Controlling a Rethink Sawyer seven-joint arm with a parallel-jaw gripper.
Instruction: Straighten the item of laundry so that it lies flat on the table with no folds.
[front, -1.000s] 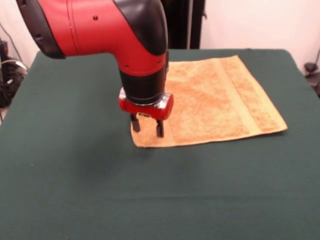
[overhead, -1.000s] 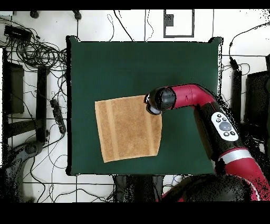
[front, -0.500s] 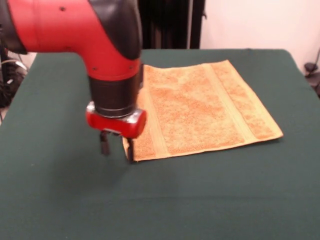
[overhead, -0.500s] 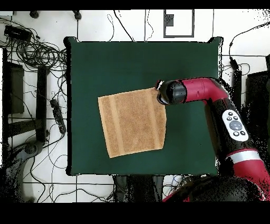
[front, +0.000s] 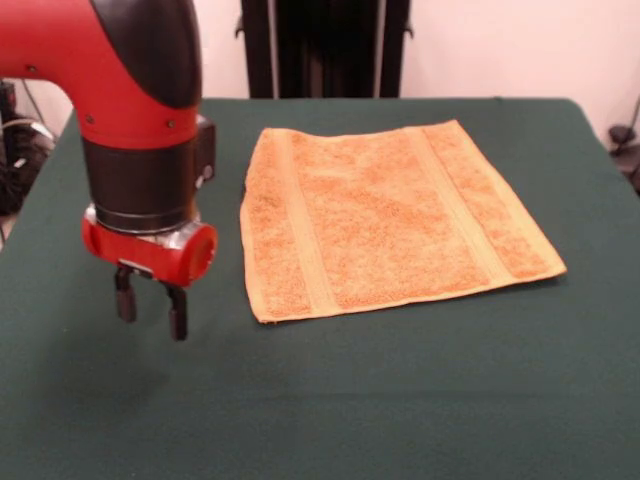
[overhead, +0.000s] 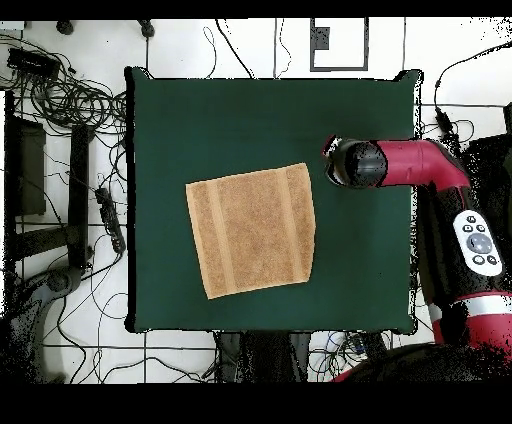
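So, washcloth (front: 390, 222) spread out flat on the green counter (front: 420, 400), no folds or bunching visible anywhere, all four corners showing. Sitting a bit skewed against the counter edges rather than square to them. Two flat woven bands running across it, one near each of two opposite edges, hem visible all round. In the overhead shot (overhead: 252, 231) roughly mid-counter, slightly toward the side with the robot's base.

Tool (front: 150, 305) off to the side of the cloth, clear of it, not touching anything. Two dark fingers (front: 177, 315) pointing straight down with a clear gap between them, so spread apart and holding nothing. Tips look just above the green surface, faint shadow underneath. Red and black arm (front: 130, 110) coming down from above. From overhead, wrist (overhead: 355, 164) just beside the cloth's corner, over bare green.

Cables on the floor (overhead: 70, 110) around the counter.
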